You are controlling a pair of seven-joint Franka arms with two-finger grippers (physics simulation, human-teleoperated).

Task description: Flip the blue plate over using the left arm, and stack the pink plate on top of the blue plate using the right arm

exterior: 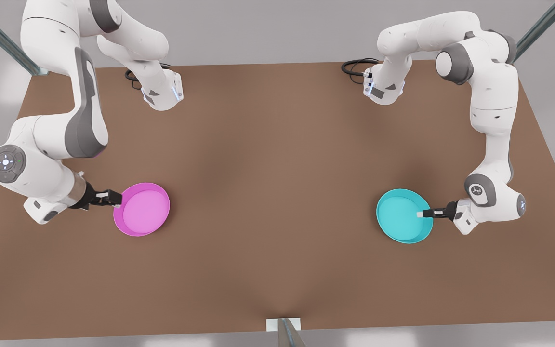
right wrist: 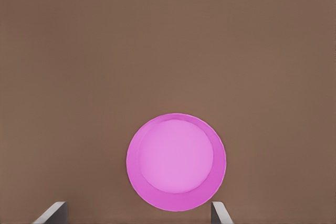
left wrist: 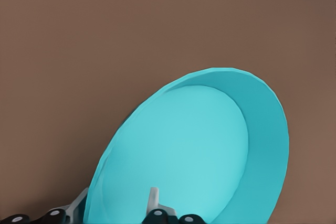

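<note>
The round shallow turquoise-cyan plate with a raised rim sits on the brown bench toward the front view's right, hollow side facing up and tipped, as the left wrist view shows it raised at an angle off the surface. The left arm's small black two-finger end effector is clenched on that plate's rim, one pale fingertip lying inside the dish and the other under its edge. The white jointed left arm bends down beside it.

Well apart from the turquoise plate, across bare bench toward the front view's left, lies the round magenta-pink plate, flat and hollow side up. The right arm's black end effector hangs just beside its rim, fingers spread wide, with their pale tips to either side of the pink plate; whether they touch it cannot be told. The white right arm reaches in there.

Black cables coil near the arm bases.
</note>
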